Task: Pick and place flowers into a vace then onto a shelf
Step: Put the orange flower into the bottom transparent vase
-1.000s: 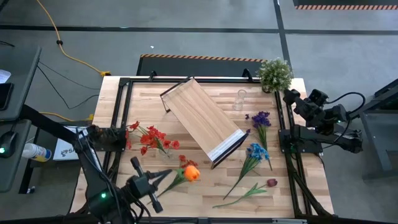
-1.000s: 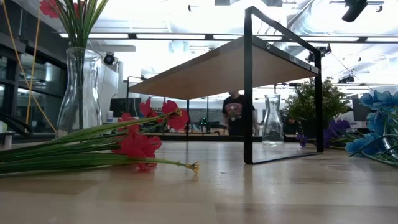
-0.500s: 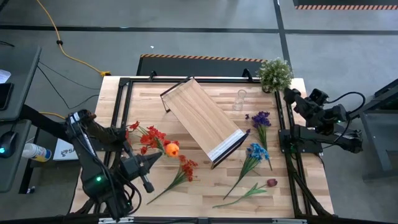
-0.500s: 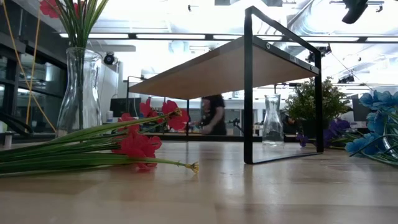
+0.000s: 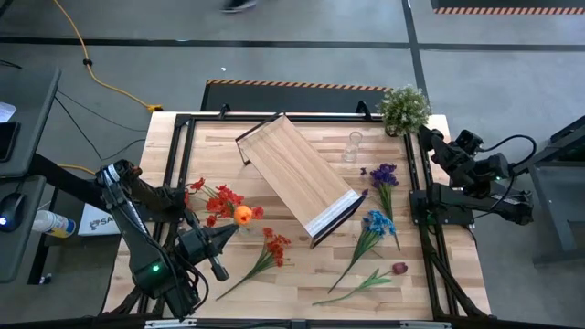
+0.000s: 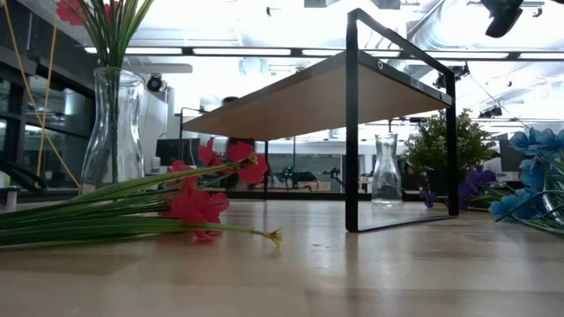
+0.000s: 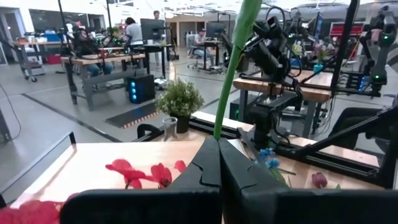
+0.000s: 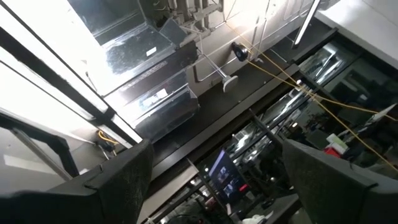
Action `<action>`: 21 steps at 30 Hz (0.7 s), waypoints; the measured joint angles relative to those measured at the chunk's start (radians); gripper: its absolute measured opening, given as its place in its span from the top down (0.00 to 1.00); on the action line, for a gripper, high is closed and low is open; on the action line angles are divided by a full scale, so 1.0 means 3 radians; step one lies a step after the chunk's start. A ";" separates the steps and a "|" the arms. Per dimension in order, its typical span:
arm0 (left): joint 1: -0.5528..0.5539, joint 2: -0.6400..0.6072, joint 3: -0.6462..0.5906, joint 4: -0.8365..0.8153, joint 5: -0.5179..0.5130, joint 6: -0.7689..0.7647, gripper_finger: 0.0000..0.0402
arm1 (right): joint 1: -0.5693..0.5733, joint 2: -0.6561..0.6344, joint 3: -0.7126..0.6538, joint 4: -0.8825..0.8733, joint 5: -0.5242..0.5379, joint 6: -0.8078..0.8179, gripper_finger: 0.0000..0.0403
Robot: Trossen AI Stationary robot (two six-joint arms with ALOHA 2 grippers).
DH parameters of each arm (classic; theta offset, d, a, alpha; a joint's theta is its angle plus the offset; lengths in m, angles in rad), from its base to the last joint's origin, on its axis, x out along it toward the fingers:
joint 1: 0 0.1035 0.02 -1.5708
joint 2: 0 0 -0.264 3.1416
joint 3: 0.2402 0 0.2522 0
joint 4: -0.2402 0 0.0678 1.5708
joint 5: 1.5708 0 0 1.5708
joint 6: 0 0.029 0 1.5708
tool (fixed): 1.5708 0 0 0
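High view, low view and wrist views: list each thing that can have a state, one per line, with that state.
Left gripper: shut on orange flower's stem.
Right gripper: open, empty.
Orange flower: held by its stem.
Near vase: upright, stems inside.
Far vase: upright, empty.
Shelf: standing, nothing on top.
Blue flowers: lying flat.

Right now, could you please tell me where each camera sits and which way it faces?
High: overhead, straight down; both arms, shelf.
Low: tabletop height, level under the shelf; no arm clearly visible.
Left wrist: on the left arm, past the left end effector shut on the flower stem.
Right wrist: points at the ceiling; open right end effector.
High and low share the shelf.
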State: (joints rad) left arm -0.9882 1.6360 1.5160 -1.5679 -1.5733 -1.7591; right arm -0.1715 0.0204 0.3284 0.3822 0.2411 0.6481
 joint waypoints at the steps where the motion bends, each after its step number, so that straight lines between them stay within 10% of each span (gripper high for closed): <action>1: 0.0000 0.0000 -0.0011 0.0013 -0.0001 -0.0008 0.95 | 0.0000 0.0000 -0.0001 -0.0004 0.0001 -0.0002 0.15; 21: 0.0229 0.0018 -0.0403 0.0211 0.0007 -0.0097 0.95 | 0.0000 0.0025 0.0000 -0.0168 0.0073 -0.0133 0.15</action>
State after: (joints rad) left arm -0.9195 1.6413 1.3952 -1.5047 -1.5711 -1.7884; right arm -0.1715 0.0280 0.3285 0.3317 0.2630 0.6082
